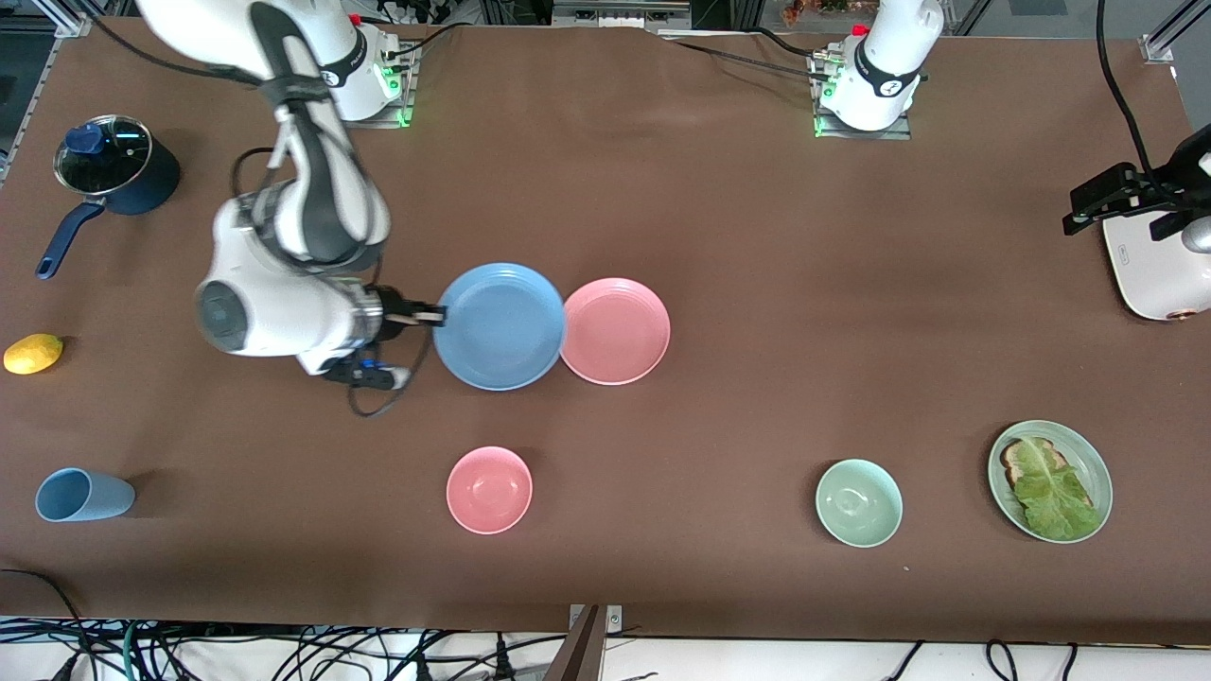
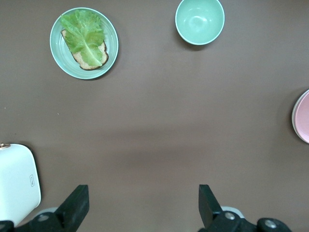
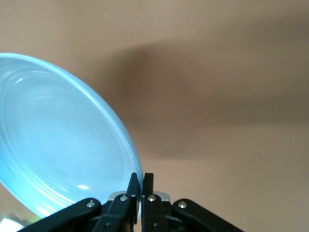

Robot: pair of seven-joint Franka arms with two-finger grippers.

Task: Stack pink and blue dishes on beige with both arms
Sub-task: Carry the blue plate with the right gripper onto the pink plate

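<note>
My right gripper (image 1: 437, 316) (image 3: 141, 186) is shut on the rim of the blue plate (image 1: 501, 326) (image 3: 58, 145). The plate hangs tilted above the table near the middle, and its shadow falls on the cloth below. Its edge overlaps the pink plate (image 1: 615, 331) (image 2: 303, 118), which lies flat beside it toward the left arm's end. No beige plate shows in any view. My left gripper (image 2: 142, 205) is open and empty, high over bare table; it shows at the right edge of the front view.
Near the front edge stand a pink bowl (image 1: 489, 489), a green bowl (image 1: 859, 502) (image 2: 200, 21) and a green plate (image 1: 1096, 463) (image 2: 112, 36) with toast and lettuce. A blue cup (image 1: 80, 495), lemon (image 1: 33, 353), lidded pot (image 1: 114, 165) and white appliance (image 1: 1159, 270) (image 2: 17, 183) sit at the ends.
</note>
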